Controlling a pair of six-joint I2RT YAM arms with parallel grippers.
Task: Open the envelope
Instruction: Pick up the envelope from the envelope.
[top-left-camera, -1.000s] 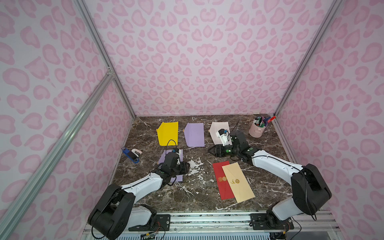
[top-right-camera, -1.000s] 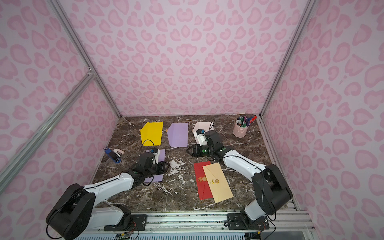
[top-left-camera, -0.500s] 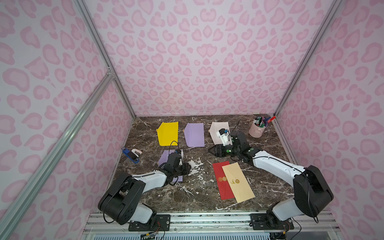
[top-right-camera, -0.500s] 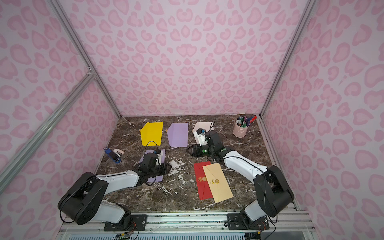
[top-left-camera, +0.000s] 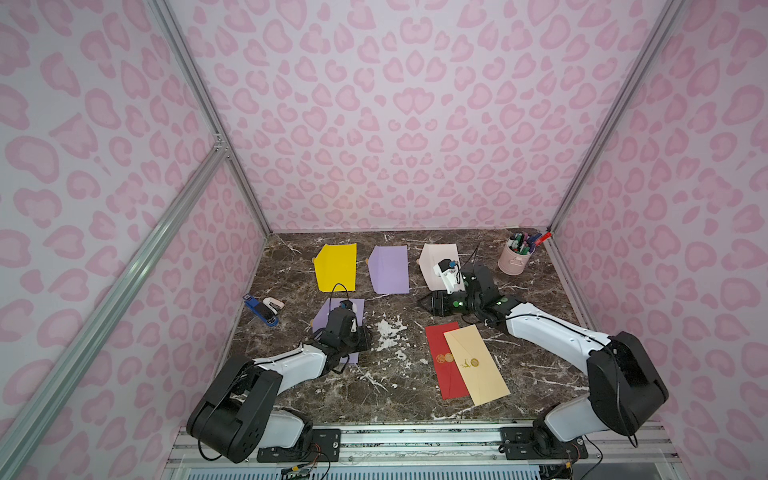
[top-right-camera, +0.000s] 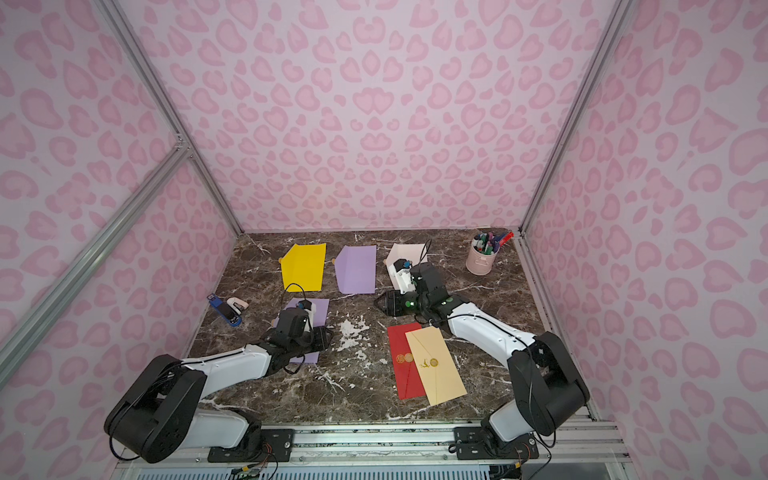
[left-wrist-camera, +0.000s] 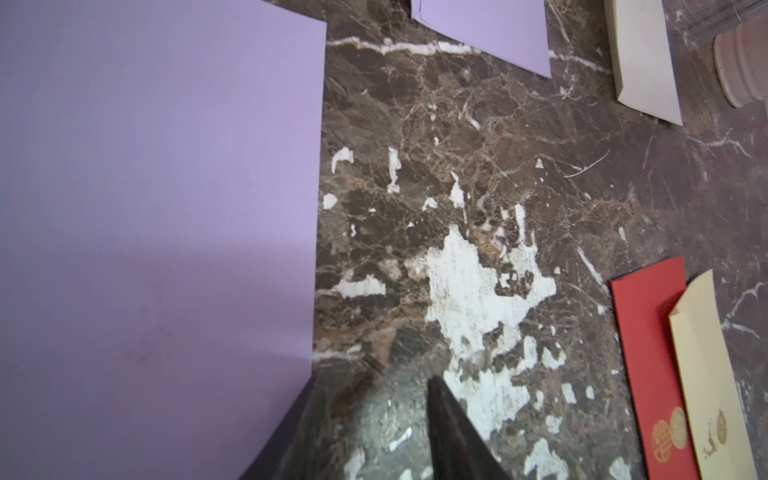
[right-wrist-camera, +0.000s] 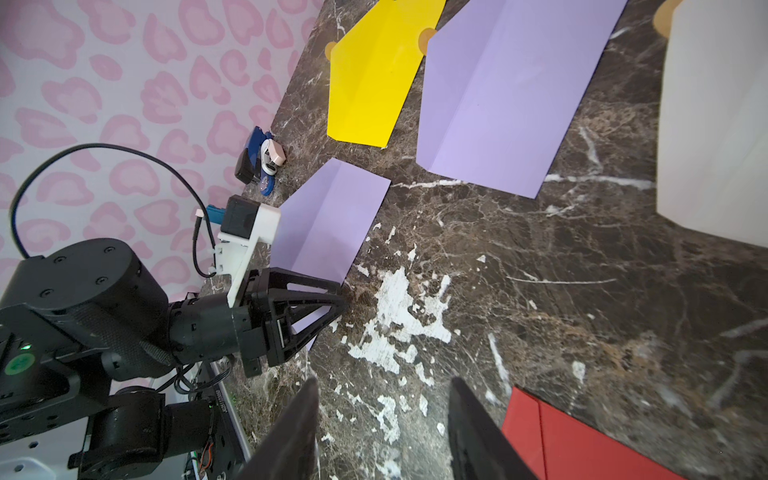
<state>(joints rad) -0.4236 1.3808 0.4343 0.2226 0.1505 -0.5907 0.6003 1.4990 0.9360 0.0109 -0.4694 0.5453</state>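
Presently: lilac envelope (left-wrist-camera: 158, 187) lay flat on the marble tabletop (left-wrist-camera: 478, 145), left arm's side. Left gripper (left-wrist-camera: 372, 384) stood parted, empty, one jaw at the envelope's edge; right gripper (right-wrist-camera: 382, 382) hung parted, empty, well apart. Step judged: approach for grasp. Next needed a jaw slipped under that edge.

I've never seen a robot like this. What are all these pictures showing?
Two robot arms stand at a marble table. Two pictures look down from above, side by side; two come from cameras on the arms' wrists. On the table lie a yellow envelope, far purple envelope, white envelope, red envelope, cream envelope, pen cup and small blue tool. The left gripper sits at the edge of the near purple envelope; the right gripper is over bare table. Both are open and hold nothing.
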